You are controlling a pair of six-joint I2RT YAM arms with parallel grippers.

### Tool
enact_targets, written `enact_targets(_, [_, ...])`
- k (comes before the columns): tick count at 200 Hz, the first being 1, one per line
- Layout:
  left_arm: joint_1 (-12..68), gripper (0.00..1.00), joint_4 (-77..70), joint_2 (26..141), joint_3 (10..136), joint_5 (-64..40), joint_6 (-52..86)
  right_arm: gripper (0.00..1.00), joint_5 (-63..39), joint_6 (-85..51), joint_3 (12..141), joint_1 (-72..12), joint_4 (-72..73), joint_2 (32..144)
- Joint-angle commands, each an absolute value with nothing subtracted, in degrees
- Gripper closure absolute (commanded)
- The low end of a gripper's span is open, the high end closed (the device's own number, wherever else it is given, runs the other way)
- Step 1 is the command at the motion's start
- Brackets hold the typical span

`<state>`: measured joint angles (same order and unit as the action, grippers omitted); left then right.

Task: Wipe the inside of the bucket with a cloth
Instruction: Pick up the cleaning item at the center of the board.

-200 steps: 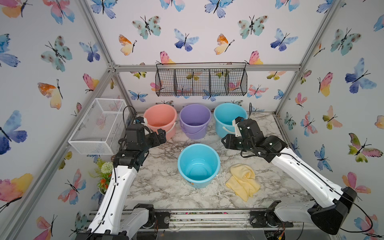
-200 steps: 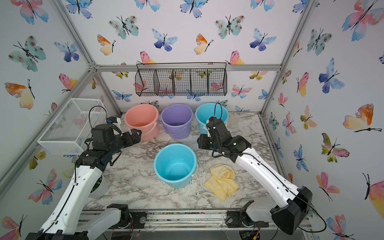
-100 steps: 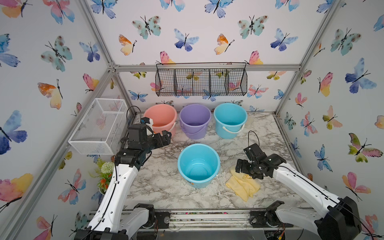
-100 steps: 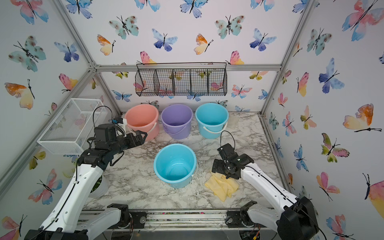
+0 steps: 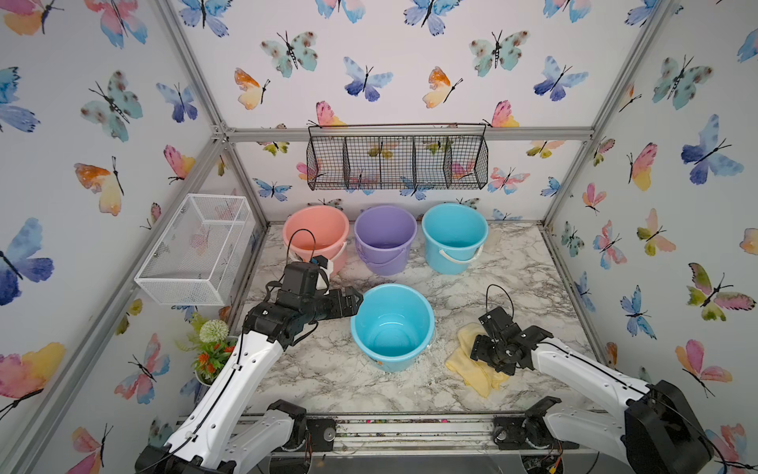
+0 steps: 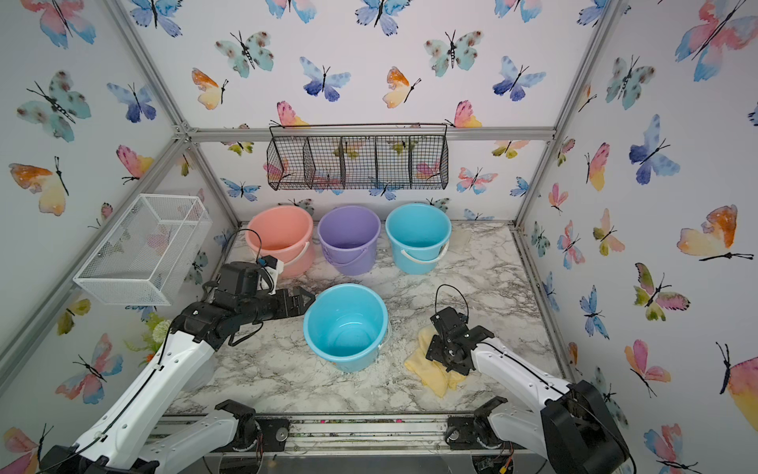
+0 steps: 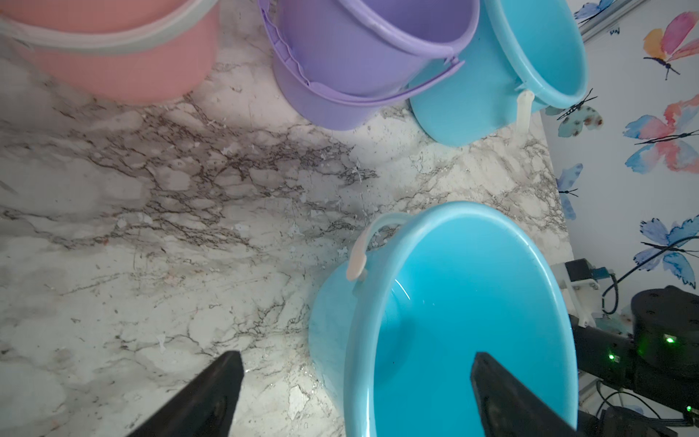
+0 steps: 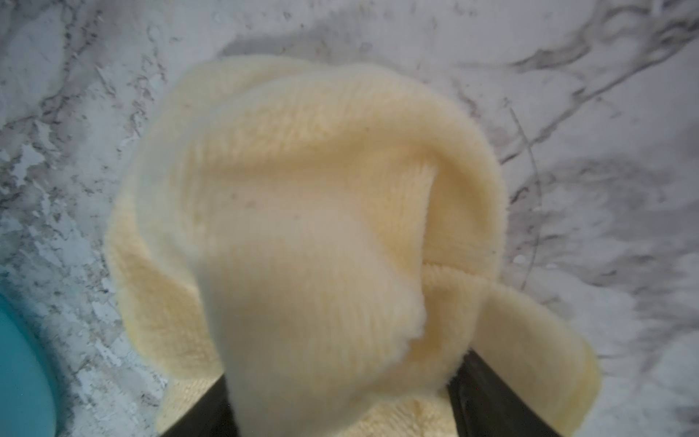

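Observation:
The bucket (image 5: 392,324) (image 6: 346,324) is light blue and stands upright at the middle front of the marble table, empty inside. My left gripper (image 5: 357,301) (image 6: 309,297) is open at its left rim. In the left wrist view this gripper (image 7: 355,355) straddles the bucket (image 7: 454,321), with one finger outside the wall and one over the inside. The pale yellow cloth (image 5: 478,379) (image 6: 430,375) lies crumpled on the table right of the bucket. My right gripper (image 5: 476,357) (image 6: 434,353) points down into it. In the right wrist view a raised fold of cloth (image 8: 302,189) fills the gap in that gripper (image 8: 346,370), touching both fingers.
A pink bucket (image 5: 316,234), a purple bucket (image 5: 384,238) and a second blue bucket (image 5: 454,236) stand in a row at the back. A black wire basket (image 5: 397,162) hangs on the back wall, a white one (image 5: 197,248) on the left wall. A potted plant (image 5: 211,344) sits by the left edge.
My right arm swung from the back blue bucket down onto the cloth and its jaws opened wider over a fold. My left gripper moved right to the front bucket's rim.

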<state>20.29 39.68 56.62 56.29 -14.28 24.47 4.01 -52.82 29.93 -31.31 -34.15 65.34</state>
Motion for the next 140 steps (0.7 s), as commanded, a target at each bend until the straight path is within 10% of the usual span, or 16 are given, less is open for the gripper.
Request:
enact_targets(1, [20.57, 0.11, 41.46, 54.13, 54.9, -14.98, 26.75, 0.38, 5.79, -53.26, 28.46, -31.04, -32.07, 64.88])
enact_targets(79, [21.71, 0.37, 42.24, 51.57, 50.56, -19.48, 28.83, 0.92, 8.7, -48.96, 34.51, -31.03, -37.17, 62.59])
enact_targets(140, [22.41, 0.54, 39.92, 52.69, 47.6, -22.72, 27.77, 0.97, 8.57, -44.68, 51.06, -31.03, -45.1, 62.14])
